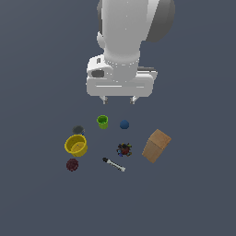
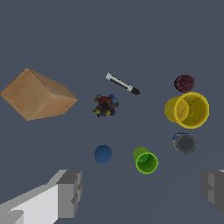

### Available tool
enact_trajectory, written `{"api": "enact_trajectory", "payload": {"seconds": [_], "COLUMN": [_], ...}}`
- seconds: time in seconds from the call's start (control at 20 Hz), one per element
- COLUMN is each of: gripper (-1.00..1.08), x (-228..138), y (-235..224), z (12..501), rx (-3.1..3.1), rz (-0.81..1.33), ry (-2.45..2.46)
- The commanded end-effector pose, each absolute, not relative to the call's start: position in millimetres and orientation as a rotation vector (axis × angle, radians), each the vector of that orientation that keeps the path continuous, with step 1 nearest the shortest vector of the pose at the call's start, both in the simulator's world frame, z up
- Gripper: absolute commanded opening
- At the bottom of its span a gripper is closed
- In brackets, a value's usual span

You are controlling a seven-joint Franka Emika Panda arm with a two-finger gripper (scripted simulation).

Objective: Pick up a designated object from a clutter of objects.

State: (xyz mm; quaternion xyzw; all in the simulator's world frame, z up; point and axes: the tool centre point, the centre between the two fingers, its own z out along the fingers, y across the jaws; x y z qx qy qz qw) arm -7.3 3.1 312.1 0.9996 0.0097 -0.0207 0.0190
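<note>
Looming over the flat dark grey surface [image 1: 37,203], the white robot arm [image 1: 126,32] hangs its hand [image 1: 120,99] above the clutter, the two short fingers spread wide with nothing between them; in the wrist view the grey fingertips [image 2: 70,192] stand at opposite edges of the picture, well apart.

Next in size is the tan cardboard box [image 1: 156,145], standing flat on its base at the exterior view's right of the group. On the exterior view's left lies the yellow bowl [image 1: 76,145], open side up, and the wrist view shows its inside bare. Just beside it, nearly touching, sits the small grey cup [image 1: 78,130], whose dark inside also shows no contents. The green cup [image 1: 102,121] stands upright nearer the arm, empty as far as its bright interior shows.

The black-and-white marker [image 1: 113,164] lies flat and slanted, apart from the rest. The dark red bumpy ball [image 1: 72,164] rests just beside the yellow bowl. The plain blue ball [image 1: 124,124] sits near the green cup.

The designated object, a small dark lumpy thing with red, blue and brownish specks [image 1: 124,149], lies on the surface between the marker and the blue ball, near the tan box, inside no container and touching nothing, with the hand well above it.
</note>
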Motion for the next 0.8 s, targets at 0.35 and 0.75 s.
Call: {"api": "enact_trajectory", "payload": {"seconds": [0.35, 0.75], "gripper": [1.0, 1.0], "x": [-13.3, -15.2], "y": [-9.4, -13.3], "z": [303.0, 300.1], "rx": [3.103, 3.103], "rz": [-0.12, -0.137], "ry": [0.007, -0.001]}}
